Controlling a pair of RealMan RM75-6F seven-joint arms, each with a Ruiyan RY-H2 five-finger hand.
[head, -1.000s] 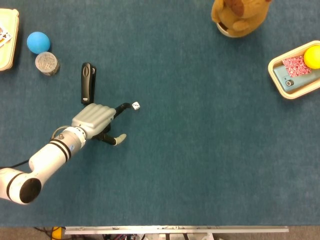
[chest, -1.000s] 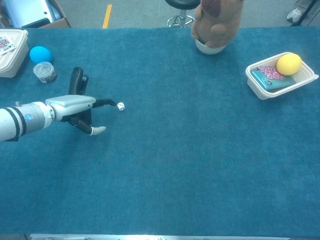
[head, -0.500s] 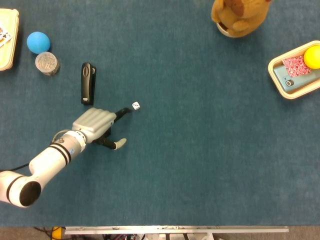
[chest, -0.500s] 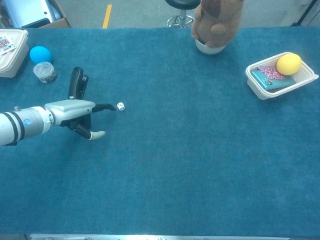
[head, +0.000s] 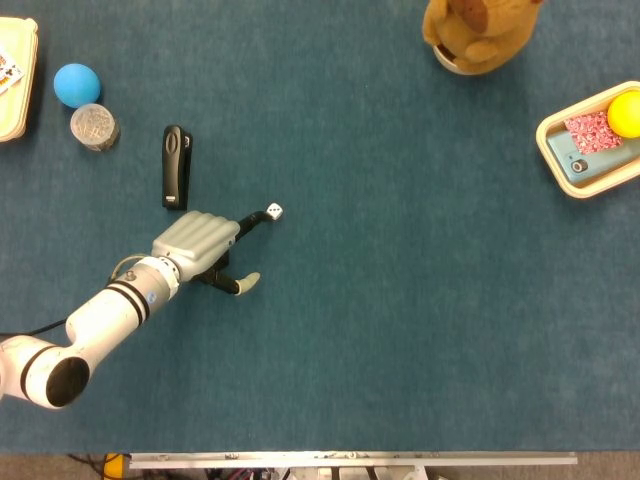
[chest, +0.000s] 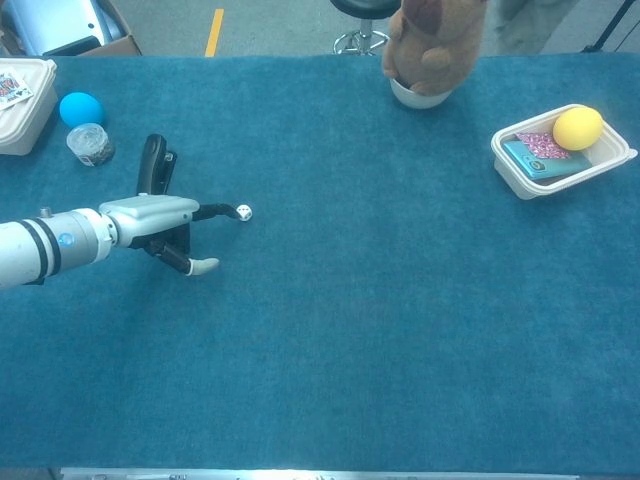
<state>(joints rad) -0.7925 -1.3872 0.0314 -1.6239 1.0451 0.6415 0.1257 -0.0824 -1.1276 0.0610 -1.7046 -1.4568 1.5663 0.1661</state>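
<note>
Blue cloth lies bare mid-table — left hand, fingers spread and holding nothing, nearly touches the die.

Matt blue cloth table cover, glossy black plastic stapler, smooth white die.

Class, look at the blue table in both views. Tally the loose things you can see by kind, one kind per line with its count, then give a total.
Balls: 2 (blue ball, yellow ball)
Dice: 1 (white die)
Plush toys: 1 (brown plush toy)
Staplers: 1 (black stapler)
Round jars: 1 (small jar)
Total: 6, not counting the phone, cards and containers
</note>
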